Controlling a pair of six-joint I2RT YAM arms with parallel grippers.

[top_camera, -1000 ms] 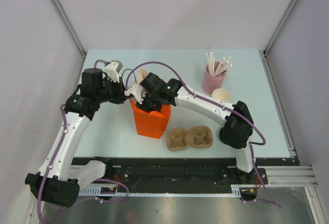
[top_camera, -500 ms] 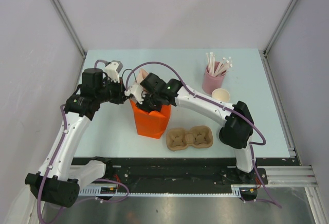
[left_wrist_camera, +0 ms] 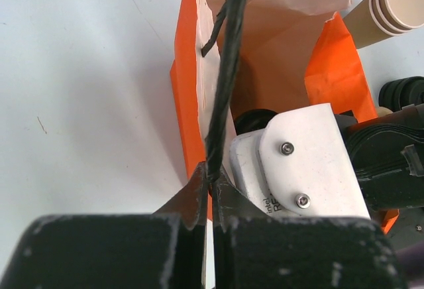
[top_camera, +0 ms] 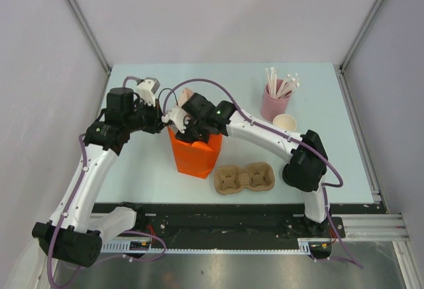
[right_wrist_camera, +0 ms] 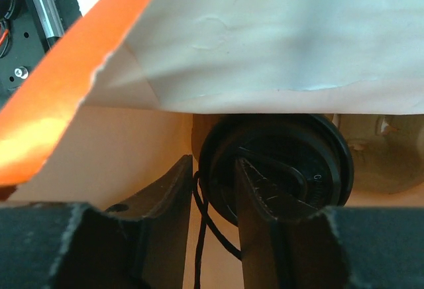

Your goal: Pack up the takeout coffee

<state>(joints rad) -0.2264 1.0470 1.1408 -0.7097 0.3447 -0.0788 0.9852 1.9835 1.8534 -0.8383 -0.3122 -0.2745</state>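
Note:
An orange paper bag (top_camera: pixel 195 158) stands upright in the middle of the table. My left gripper (left_wrist_camera: pixel 213 177) is shut on the bag's black string handle (left_wrist_camera: pixel 225 70) and holds the bag's left side up. My right gripper (right_wrist_camera: pixel 213 193) reaches down into the bag. Its jaws are opening at the rim of the black lid (right_wrist_camera: pixel 298 150) of the takeout coffee, one finger on the lid's top and one outside the cup. The brown cup body is mostly hidden under the lid and the bag's paper. From above, the cup is hidden by the right wrist (top_camera: pixel 199 120).
A brown pulp cup carrier (top_camera: pixel 244 177) lies in front of the bag to its right. A pink holder with white straws (top_camera: pixel 273 103) and a stack of lidless brown cups (top_camera: pixel 285 122) stand at the back right. The bag's walls close in round the right gripper.
The right wrist has stayed nearly still over the bag's mouth. The left arm and the bag have barely moved.

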